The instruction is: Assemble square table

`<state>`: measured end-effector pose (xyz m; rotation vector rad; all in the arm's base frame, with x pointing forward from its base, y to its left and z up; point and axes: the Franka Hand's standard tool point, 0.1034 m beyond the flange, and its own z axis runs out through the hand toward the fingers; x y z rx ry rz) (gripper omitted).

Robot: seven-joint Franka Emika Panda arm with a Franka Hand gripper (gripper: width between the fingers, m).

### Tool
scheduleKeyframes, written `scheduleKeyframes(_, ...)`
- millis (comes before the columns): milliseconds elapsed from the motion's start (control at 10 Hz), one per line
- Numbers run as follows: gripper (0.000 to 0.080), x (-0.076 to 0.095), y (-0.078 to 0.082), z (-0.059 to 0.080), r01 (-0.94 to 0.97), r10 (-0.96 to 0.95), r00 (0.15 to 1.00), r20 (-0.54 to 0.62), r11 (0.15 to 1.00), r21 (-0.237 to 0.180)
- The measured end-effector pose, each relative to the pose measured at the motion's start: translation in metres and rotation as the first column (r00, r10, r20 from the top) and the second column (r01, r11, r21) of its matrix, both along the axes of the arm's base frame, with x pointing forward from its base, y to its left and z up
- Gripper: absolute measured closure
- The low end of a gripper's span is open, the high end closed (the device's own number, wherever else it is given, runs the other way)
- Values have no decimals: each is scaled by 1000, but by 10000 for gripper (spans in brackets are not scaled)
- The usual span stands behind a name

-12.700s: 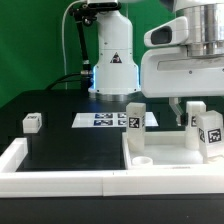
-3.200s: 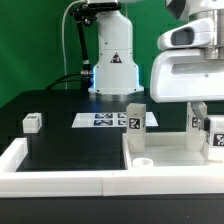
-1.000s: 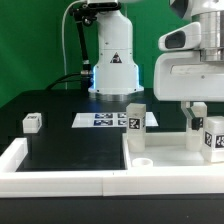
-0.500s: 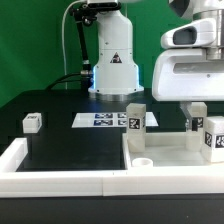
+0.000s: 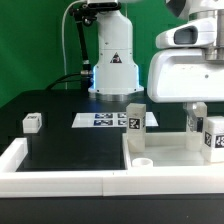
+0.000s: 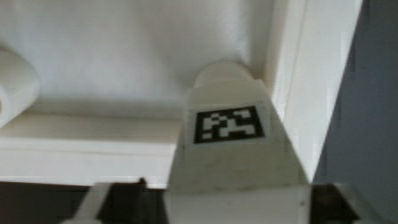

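**A:** How far along is the square table?

**B:** Well along, I'd judge. On the black bench (image 5: 70, 145), inside the white border wall (image 5: 60, 180), the square slab (image 5: 175, 162) lies flat at 5 o'clock in the exterior view. The 1 socket (image 5: 143, 159) I can see is bare, and 2 legs look fixed into the slab's far corners.

**A:** How many legs show?

**B:** 4. The 2 standing legs are upright at the slab's far corners. The leg (image 6: 231, 130) at the claw is at 3 o'clock, upright at the slab's near right corner. The small leg block (image 5: 32, 122) sits at 9 o'clock on the bench, well apart from the slab.

**A:** And the claw?

**B:** The claw (image 5: 198, 120) is still closing on the leg at 3 o'clock. In the wrist view the tagged leg runs between the 2 dark fingers (image 6: 121, 202). Whether the leg's foot touches the slab is hidden.

**A:** What is left?

**B:** Not much, in my view. This leg has to be seated and turned into a socket, and then the last one. The 4th leg is on the bench at the left.
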<state>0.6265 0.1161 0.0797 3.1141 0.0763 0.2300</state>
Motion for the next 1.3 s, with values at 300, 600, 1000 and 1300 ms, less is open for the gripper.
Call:
scheduleKeyframes(300, 509, 0, 0, -1, 42, -42, 999, -1, 999, 6)
scheduleKeyframes(600, 509, 0, -1, -1, 300, -300, 954, -5, 953, 46)
scheduleKeyframes(1000, 509, -3, 0, -3, 696, -697, 716, -35, 711, 99)
scheduleKeyframes(1300, 508, -4, -1, -4, 888, -888, 454, -69, 445, 115)
